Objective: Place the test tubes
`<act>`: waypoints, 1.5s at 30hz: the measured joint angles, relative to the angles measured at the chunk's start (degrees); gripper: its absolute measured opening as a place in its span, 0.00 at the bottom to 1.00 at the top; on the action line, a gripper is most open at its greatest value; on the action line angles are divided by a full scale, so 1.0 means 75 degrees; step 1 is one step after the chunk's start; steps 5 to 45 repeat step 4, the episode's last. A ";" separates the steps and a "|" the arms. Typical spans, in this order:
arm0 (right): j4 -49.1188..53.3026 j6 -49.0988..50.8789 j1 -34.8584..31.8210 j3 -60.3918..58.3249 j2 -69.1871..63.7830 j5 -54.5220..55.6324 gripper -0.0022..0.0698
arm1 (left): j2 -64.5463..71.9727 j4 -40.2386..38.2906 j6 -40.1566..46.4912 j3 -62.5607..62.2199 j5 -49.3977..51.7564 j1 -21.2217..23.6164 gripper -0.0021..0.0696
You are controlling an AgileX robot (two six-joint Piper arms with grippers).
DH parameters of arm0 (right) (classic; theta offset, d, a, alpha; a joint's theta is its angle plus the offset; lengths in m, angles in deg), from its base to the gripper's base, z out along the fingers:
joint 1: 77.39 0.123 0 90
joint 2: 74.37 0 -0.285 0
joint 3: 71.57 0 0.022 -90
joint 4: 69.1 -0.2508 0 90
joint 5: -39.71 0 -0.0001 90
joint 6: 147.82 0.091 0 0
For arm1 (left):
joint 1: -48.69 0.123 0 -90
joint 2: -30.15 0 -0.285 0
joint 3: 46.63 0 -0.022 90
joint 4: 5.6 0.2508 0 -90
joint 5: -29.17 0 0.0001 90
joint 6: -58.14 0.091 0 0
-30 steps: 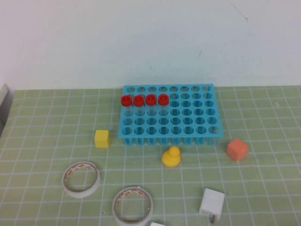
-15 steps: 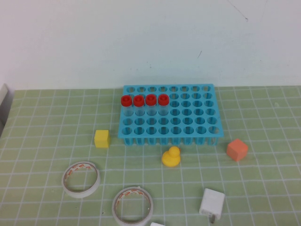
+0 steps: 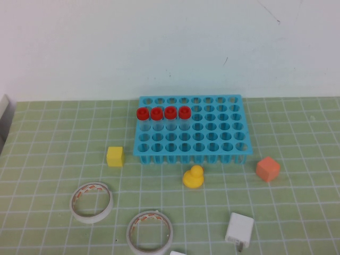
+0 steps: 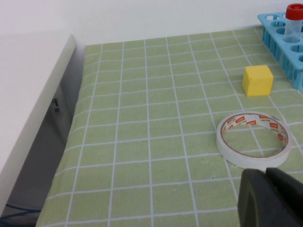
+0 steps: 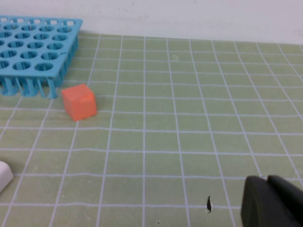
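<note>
A blue tube rack (image 3: 212, 154) stands at the middle of the green grid mat. Several clear test tubes with red caps (image 3: 163, 113) stand upright in a row in its left half, second row from the back. One red-capped tube (image 4: 293, 19) shows in the left wrist view at the rack's corner (image 4: 272, 21). Neither arm appears in the high view. My left gripper (image 4: 266, 172) is shut and empty, drawn back well away from the tape rolls (image 4: 253, 139). My right gripper (image 5: 266, 179) is shut and empty over bare mat, well away from the rack (image 5: 40, 38).
A yellow cube (image 3: 115, 156), a yellow duck (image 3: 193, 177), an orange cube (image 3: 268, 168), two tape rolls (image 3: 91, 201) (image 3: 150, 231) and a white charger block (image 3: 239, 229) lie in front of the rack. A white ledge (image 4: 28, 94) borders the mat's left side.
</note>
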State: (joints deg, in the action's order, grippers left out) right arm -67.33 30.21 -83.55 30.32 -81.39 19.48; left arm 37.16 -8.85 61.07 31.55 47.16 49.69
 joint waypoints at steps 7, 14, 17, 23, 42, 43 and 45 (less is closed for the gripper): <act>0.0000 0.0000 0.0000 0.0000 0.0000 0.0000 0.03 | 0.0000 0.0000 0.0000 0.0000 0.0000 0.0000 0.03; 0.0000 0.0000 0.0000 0.0000 0.0000 0.0000 0.03 | 0.0000 0.0000 0.0000 0.0000 0.0000 0.0000 0.03; 0.0000 0.0000 0.0000 0.0000 0.0000 0.0000 0.03 | 0.0000 0.0000 0.0000 0.0000 0.0000 0.0000 0.03; 0.0000 0.0000 0.0000 0.0000 0.0000 0.0000 0.03 | 0.0000 0.0000 0.0000 0.0000 0.0000 0.0000 0.03; 0.0000 0.0000 0.0000 0.0000 0.0000 0.0000 0.03 | 0.0000 0.0000 0.0000 0.0000 0.0000 0.0000 0.03; 0.0000 0.0000 0.0000 0.0000 0.0000 0.0000 0.03 | 0.0000 0.0000 0.0000 0.0000 0.0000 0.0000 0.03; 0.0000 0.0000 0.0000 0.0000 0.0000 0.0000 0.03 | 0.0000 0.0000 0.0000 0.0000 0.0000 0.0000 0.03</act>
